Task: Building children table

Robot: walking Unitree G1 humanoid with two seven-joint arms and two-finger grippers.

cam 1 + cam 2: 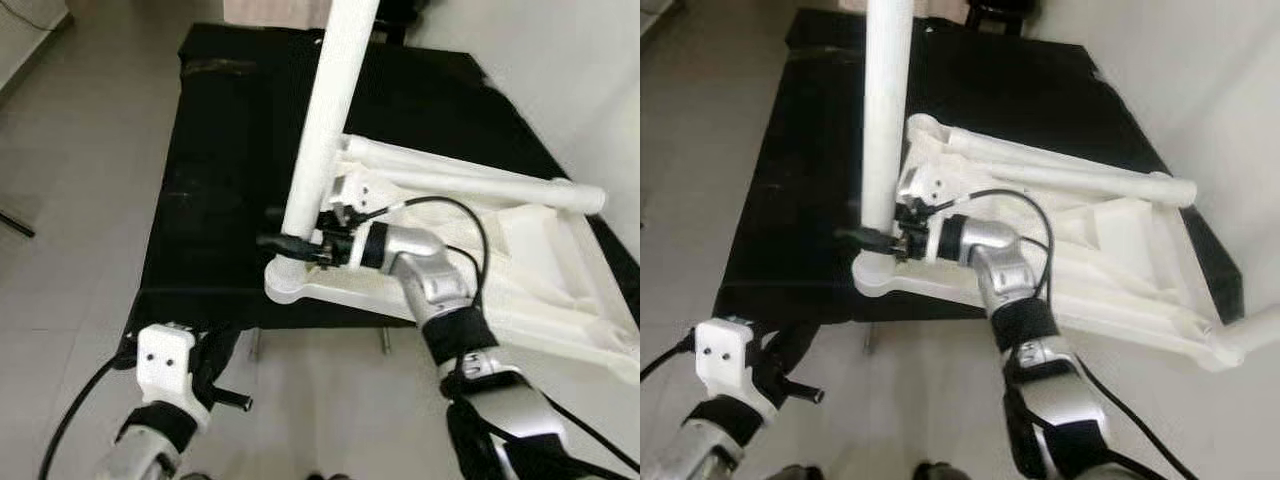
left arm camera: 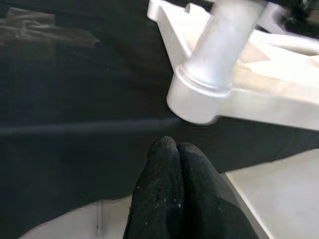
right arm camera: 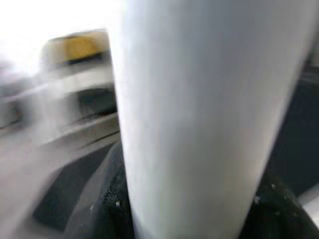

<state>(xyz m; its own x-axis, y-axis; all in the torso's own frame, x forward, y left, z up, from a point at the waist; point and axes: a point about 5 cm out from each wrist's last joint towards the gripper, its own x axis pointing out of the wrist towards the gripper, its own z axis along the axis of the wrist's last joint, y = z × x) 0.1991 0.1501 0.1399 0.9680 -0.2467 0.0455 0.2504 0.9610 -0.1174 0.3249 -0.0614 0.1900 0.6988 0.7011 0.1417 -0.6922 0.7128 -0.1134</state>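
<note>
Right end effector (image 1: 290, 243) clamps upright white leg (image 1: 325, 120).

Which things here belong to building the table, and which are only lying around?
Job:
upright white leg, clamped by right gripper
white tabletop, upside down
second leg, lying flat

Not part of it:
black cloth
left gripper, idle

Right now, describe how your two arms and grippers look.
Both arms are silver metal with black bands at the joints. The right arm carries a thin black cable looping over its wrist to the right gripper with long black fingers. The left arm ends in a white block housing with two small dots; the left gripper has matte black fingers.
</note>
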